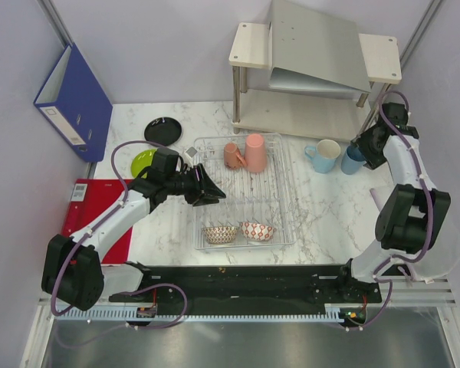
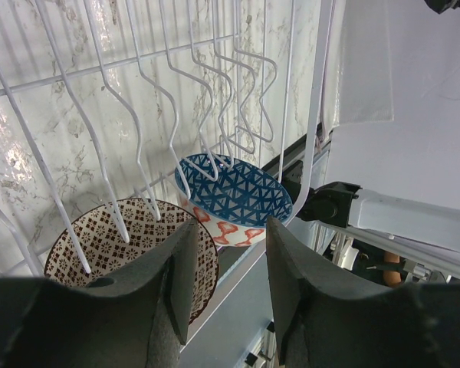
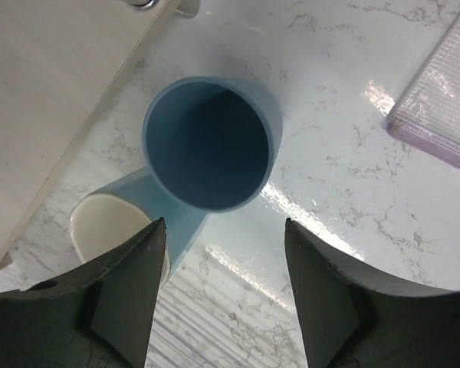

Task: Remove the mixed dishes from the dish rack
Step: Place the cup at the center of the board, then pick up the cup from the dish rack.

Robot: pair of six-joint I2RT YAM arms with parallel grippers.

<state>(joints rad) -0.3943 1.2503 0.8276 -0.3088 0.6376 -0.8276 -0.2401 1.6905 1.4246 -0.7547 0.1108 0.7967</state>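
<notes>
Dish rack (image 1: 249, 201) mid-table, holding four dishes.
Salmon-pink cup (image 1: 255, 152) and mug (image 1: 232, 156) stand at its far end, brown-white bowl (image 1: 220, 234) and red-white bowl (image 1: 258, 231) at its near end. Left gripper (image 2: 231, 230) hovers over its left side, spread and empty. Right gripper (image 3: 224, 253), also spread, hangs above a light-blue cup (image 3: 211, 146) right of the rack.

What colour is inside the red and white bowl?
The bowl is blue inside with white triangle lines; the left wrist view shows it best.
</notes>
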